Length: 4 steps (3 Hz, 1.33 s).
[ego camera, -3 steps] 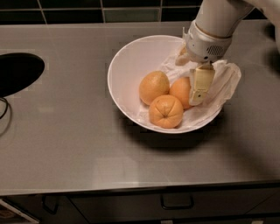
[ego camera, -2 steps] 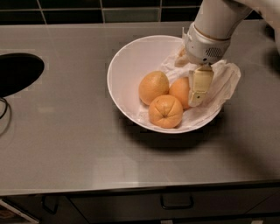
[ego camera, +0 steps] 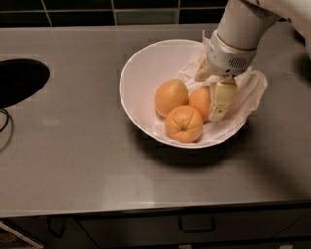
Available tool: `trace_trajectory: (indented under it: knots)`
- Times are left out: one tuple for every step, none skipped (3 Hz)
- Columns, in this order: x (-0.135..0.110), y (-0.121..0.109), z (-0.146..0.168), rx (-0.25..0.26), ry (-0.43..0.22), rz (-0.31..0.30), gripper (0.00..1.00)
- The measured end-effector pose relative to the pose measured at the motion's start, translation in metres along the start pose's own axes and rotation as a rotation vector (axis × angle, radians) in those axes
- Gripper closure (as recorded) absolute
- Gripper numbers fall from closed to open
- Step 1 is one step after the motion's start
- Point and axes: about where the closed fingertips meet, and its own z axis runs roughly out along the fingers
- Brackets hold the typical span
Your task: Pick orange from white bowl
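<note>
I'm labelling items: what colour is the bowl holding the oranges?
The bowl is white, camera view; the gripper reaches inside it beside the orange.

Grey counter (ego camera: 73, 165), dark tiled wall (ego camera: 97, 14)

Single high view angled down at counter (ego camera: 73, 160); end effector (ego camera: 212, 103) in white bowl (ego camera: 146, 73), upper right.
</note>
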Motion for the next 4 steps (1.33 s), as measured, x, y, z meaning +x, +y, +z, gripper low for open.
trace_trajectory:
  knots:
    - [0.003,0.005,0.007,-0.01,-0.002,0.004,0.26]
    - [0.003,0.006,0.009,-0.012,-0.003,0.004,0.26]
    - [0.004,0.003,0.015,-0.022,-0.002,-0.003,0.26]
    - [0.004,-0.003,0.022,-0.033,0.003,-0.015,0.26]
